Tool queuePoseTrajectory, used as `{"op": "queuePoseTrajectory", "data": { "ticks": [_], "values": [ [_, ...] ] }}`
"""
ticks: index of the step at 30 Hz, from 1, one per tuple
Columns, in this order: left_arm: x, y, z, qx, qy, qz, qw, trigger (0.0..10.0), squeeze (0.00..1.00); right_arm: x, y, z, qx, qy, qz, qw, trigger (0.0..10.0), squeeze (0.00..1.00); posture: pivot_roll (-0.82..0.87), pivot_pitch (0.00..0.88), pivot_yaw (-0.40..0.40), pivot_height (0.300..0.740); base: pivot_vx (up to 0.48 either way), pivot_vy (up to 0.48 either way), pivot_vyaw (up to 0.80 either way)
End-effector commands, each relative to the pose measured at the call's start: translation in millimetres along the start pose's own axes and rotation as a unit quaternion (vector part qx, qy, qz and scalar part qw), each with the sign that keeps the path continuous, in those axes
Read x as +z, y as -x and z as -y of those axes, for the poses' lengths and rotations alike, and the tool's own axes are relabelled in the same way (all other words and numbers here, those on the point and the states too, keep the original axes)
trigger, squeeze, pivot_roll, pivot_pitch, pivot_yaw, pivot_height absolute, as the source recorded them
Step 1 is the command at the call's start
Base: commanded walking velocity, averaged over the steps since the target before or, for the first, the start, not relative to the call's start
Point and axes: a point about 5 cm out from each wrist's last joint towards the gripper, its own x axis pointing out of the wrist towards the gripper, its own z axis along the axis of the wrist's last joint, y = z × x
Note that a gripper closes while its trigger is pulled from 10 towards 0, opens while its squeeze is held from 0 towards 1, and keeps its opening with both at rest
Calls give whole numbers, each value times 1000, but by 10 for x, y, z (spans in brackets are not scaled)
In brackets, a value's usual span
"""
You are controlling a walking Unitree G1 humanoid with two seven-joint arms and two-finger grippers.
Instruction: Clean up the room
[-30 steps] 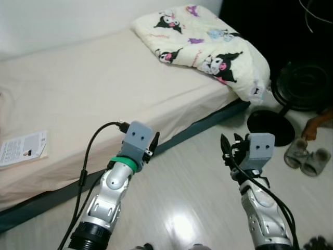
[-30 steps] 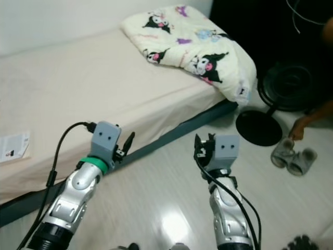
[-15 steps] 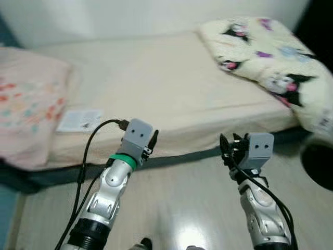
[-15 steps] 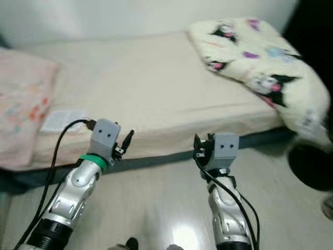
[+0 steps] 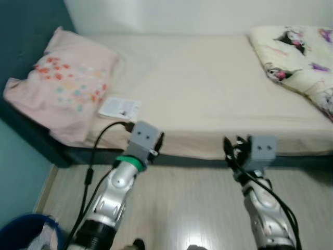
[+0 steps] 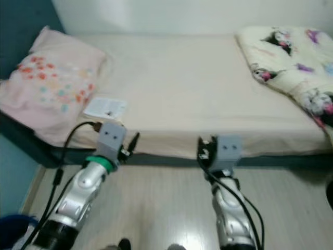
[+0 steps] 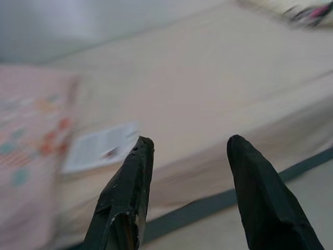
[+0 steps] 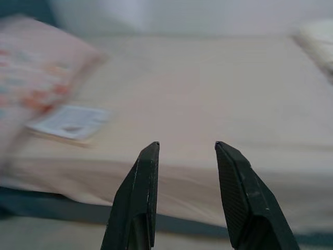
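My view has swung left along the bed [image 5: 208,94]. The pink pillow [image 5: 62,83] and a blue bin [image 5: 26,234] have come in. The fan and slippers have dropped out, and the booklet [image 5: 120,108] now sits mid-frame.

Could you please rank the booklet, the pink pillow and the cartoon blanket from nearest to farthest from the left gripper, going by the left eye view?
From the left gripper:
1. Booklet, at the mattress edge.
2. Pink pillow, at the bed's left end.
3. Cartoon blanket, at the far right.

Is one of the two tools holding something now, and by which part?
Nothing is held. The left tool and the right tool are both open and empty, before the bed.
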Motion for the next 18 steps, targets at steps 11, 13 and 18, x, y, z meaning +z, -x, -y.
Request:
{"op": "queuePoseTrajectory", "data": {
  "ticks": [11, 13, 18],
  "values": [
    [-62, 23, 70, -11, -4, -9, 1000, 10000, 0, -80, 54, 50, -5, 0, -18, 1000, 10000, 0, -169, 63, 61, 723, 0, 0, 756],
    [-59, 23, 73, -12, -6, -6, 1000, 10000, 0, -78, 53, 50, -4, -4, -16, 1000, 10000, 0, -169, 63, 61, 723, 0, -182, 281],
    [-56, 23, 85, -14, -7, -2, 1000, 10000, 0, -83, 53, 54, -4, -8, -17, 1000, 10000, 0, -171, 60, 60, 723, 0, -404, 0]
  ]
}}
